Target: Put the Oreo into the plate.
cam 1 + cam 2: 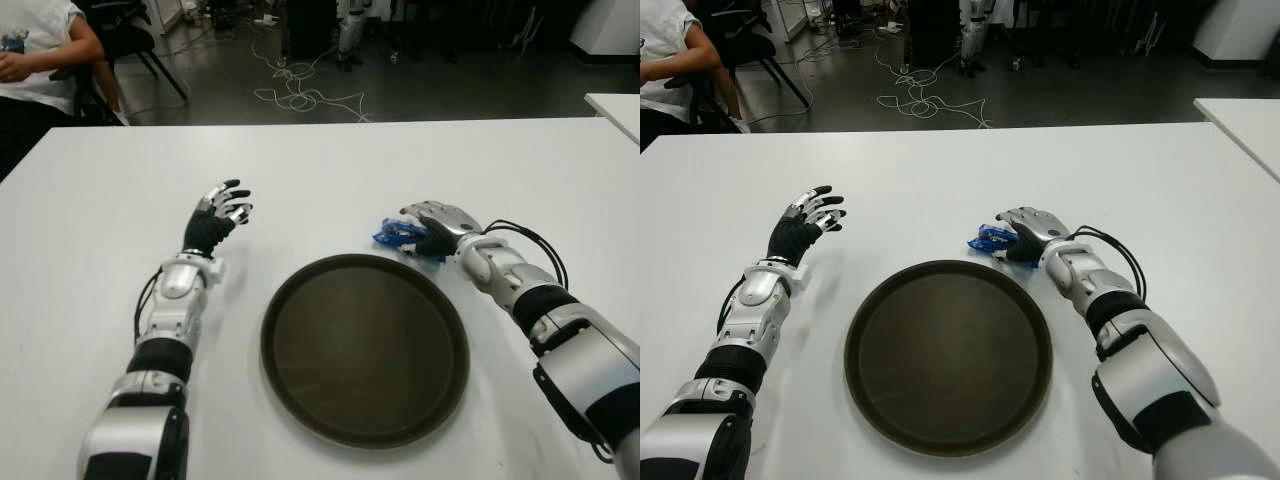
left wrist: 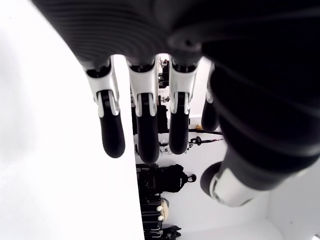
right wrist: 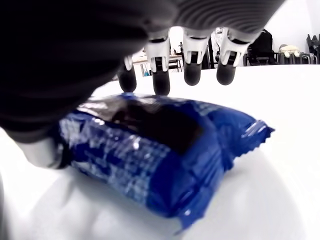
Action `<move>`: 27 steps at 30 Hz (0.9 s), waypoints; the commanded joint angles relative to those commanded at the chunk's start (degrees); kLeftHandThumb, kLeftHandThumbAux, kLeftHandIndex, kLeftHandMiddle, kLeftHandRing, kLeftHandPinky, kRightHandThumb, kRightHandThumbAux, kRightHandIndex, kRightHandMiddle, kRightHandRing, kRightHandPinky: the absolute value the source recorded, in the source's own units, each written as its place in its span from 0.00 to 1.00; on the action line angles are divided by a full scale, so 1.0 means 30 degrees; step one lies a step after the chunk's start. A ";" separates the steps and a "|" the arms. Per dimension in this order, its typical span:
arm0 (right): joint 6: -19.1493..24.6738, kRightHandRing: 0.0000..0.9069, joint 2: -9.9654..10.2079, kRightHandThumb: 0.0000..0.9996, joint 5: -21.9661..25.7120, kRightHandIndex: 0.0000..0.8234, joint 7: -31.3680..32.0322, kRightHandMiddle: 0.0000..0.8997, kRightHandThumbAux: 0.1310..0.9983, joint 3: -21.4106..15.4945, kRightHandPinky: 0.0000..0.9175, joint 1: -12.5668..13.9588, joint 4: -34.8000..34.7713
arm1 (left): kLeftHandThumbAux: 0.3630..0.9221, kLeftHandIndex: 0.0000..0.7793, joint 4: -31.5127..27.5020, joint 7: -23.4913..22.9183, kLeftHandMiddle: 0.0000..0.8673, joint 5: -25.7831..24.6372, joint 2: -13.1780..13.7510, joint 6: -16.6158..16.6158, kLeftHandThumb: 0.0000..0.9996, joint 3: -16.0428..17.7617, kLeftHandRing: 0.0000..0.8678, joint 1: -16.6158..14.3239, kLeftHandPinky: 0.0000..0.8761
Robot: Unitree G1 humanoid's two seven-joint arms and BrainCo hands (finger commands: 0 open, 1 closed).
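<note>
Right hand draped over Oreo on table, fingers loose, not gripping, just past plate. Left hand spread open, holding nothing.

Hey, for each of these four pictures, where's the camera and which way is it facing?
Left eye: on the head, facing forward and down at the table; shows both arms, plate, left hand.
Right eye: beside it, same scene; right hand over the Oreo.
Left wrist: on the left arm, looking along its spread, empty fingers.
Right wrist: on the right arm, close on the Oreo under its fingers.
Shared: Oreo shows in both eyes and the right wrist.
</note>
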 joint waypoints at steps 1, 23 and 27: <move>0.0004 0.31 0.0006 0.33 -0.0025 0.13 -0.0055 0.27 0.40 0.0016 0.35 0.0008 0.0017 | 0.70 0.24 -0.0016 0.0019 0.30 0.0021 0.0002 0.0005 0.51 -0.0010 0.33 0.0008 0.37; -0.0151 0.26 -0.0104 0.23 -0.0515 0.16 0.0449 0.24 0.37 0.0611 0.30 -0.0121 0.0106 | 0.70 0.25 -0.0533 0.0308 0.31 0.0120 -0.0050 0.0420 0.52 -0.0125 0.34 0.0177 0.38; -0.0321 0.30 -0.0200 0.23 -0.0622 0.21 0.0601 0.28 0.39 0.0747 0.34 -0.0156 0.0009 | 0.69 0.24 -0.0558 0.0363 0.31 0.0145 -0.0033 0.0521 0.52 -0.0163 0.34 0.0170 0.38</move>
